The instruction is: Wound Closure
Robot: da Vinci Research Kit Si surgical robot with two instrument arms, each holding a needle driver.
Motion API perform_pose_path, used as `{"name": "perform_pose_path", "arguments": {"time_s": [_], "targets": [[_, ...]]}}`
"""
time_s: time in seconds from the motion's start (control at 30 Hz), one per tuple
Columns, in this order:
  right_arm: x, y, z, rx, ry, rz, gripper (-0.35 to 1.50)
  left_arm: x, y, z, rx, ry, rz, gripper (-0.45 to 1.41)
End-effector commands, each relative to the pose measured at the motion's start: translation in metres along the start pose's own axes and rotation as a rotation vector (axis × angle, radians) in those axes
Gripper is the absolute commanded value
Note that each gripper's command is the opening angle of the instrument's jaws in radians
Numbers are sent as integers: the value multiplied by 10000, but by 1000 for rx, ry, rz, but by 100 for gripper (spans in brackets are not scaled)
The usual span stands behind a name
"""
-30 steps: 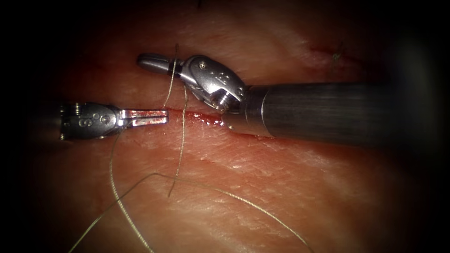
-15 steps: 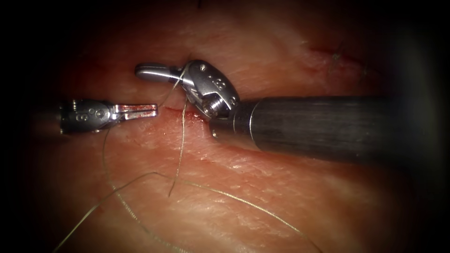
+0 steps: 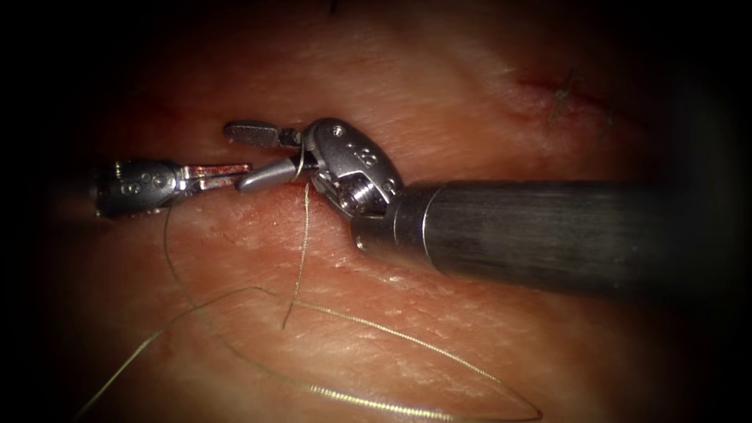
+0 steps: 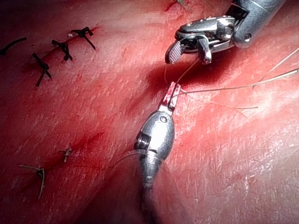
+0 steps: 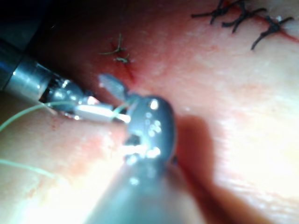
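On the tissue point(image 3: 439, 313), my left tool point(image 3: 235, 170) lies at the left end of the cut point(image 3: 337, 202). Its jaws are shut on the thread point(image 4: 219, 88), which leaves their tip point(image 4: 172, 92). My right tool point(image 3: 237, 157) comes in over the cut, and its jaws stand open. One jaw is above the left tool's tip and the other is near it. The thread point(image 3: 301, 235) runs across the root of the open jaws, and its short end trails down the tissue. A long loop of thread point(image 3: 352, 395) lies near the front.
Red fluid point(image 3: 325, 196) sits along the cut under the right tool's wrist. Dark finished stitches point(image 4: 60, 46) line the closed stretch, also seen as stitches point(image 5: 243, 16) and a stitch point(image 3: 560, 94). The right shaft point(image 3: 548, 235) covers the cut's right part.
The right tool's jaws, shut before, have opened. The right tool dropped toward the left tool's tip. The left tool drew back to the left, and the thread loop slid forward.
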Motion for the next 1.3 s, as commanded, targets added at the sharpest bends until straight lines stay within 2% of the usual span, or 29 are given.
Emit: {"name": "perform_pose_path", "arguments": {"time_s": [0.03, 0.17, 0.57, 0.93, 1.13, 1.3], "targets": [[-2, 5, -4, 15, -21, 3, 79, -7, 3, 4, -2, 0, -2, -45], [0, 6, -16, 49, -74, -18, 83, -8, 4, 6, 3, -2, -6, -45], [-16, -4, -6, 248, -241, -90, 49, -13, 8, 13, -11, 5, -13, -45], [-27, -6, -2, 398, -355, -142, 46, -14, 8, 13, -14, 6, -17, -45], [-41, -12, -1, 496, -452, -162, 42, -14, 10, 13, -16, 7, -23, -45], [-54, -21, -5, 564, -478, -177, 42, -14, 10, 12, -16, 7, -23, -45]]}}
